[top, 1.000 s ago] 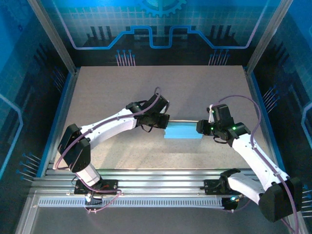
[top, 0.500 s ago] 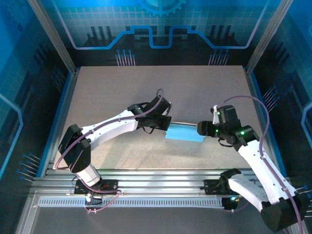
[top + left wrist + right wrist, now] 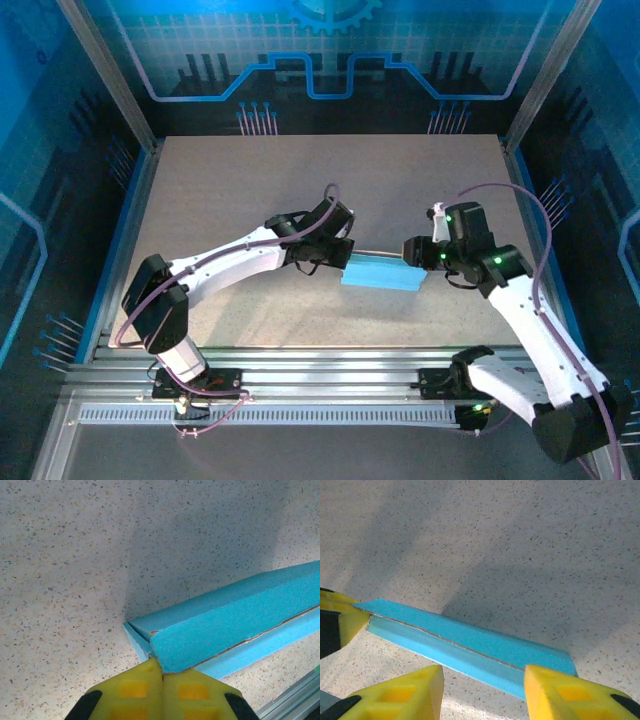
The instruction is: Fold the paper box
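The paper box (image 3: 380, 272) is a long light blue folded strip lying mid-table between my two grippers. My left gripper (image 3: 345, 262) is at its left end. In the left wrist view the yellow fingertips (image 3: 161, 667) are shut together, with the corner of the paper box's upper flap (image 3: 225, 625) caught at their tips. My right gripper (image 3: 412, 255) hovers at the right end. In the right wrist view it (image 3: 482, 690) stands open, one finger on each side of the near end of the paper box (image 3: 470, 645), not pressing it.
The speckled beige table (image 3: 300, 180) spreads wide behind the box. Aluminium rails (image 3: 320, 360) run along the near edge by the arm bases. Blue side walls and metal posts (image 3: 120, 90) fence the table in.
The right gripper spread wider, then narrowed again, and its wrist rose and drew back slightly. The box and the left gripper shifted a little to the right, and the box now lies slightly slanted.
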